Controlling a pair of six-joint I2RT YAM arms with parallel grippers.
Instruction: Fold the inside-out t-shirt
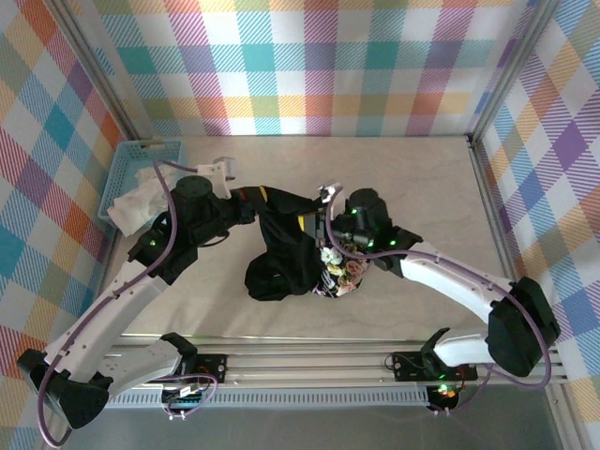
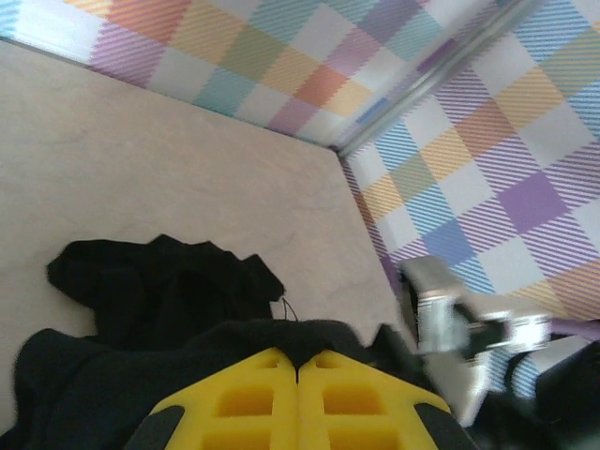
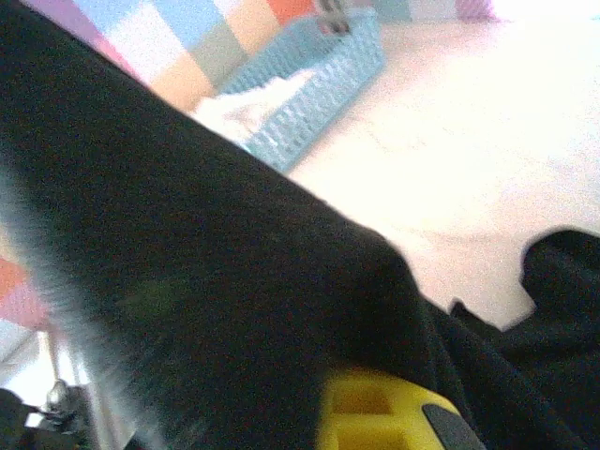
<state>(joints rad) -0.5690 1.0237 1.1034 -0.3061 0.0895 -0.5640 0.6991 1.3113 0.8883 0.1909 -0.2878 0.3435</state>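
T-shirt point(image 1: 281, 253) is strung between both arms, its dark bulk sagging onto the tabletop point(image 1: 403, 169) just on their near side! Left gripper point(image 1: 248, 199) is clamped tight on a black edge, yellow fingers point(image 2: 253, 403) pressed together with cloth bunched ahead of the tips. Right gripper point(image 1: 322, 223) is closed on the fabric too, folds draped over its fingers point(image 3: 370, 412). The pale print peeks out right beside the right gripper. A blue basket point(image 1: 127, 164) holding white cloth point(image 1: 141, 202) sits outboard of the left gripper.
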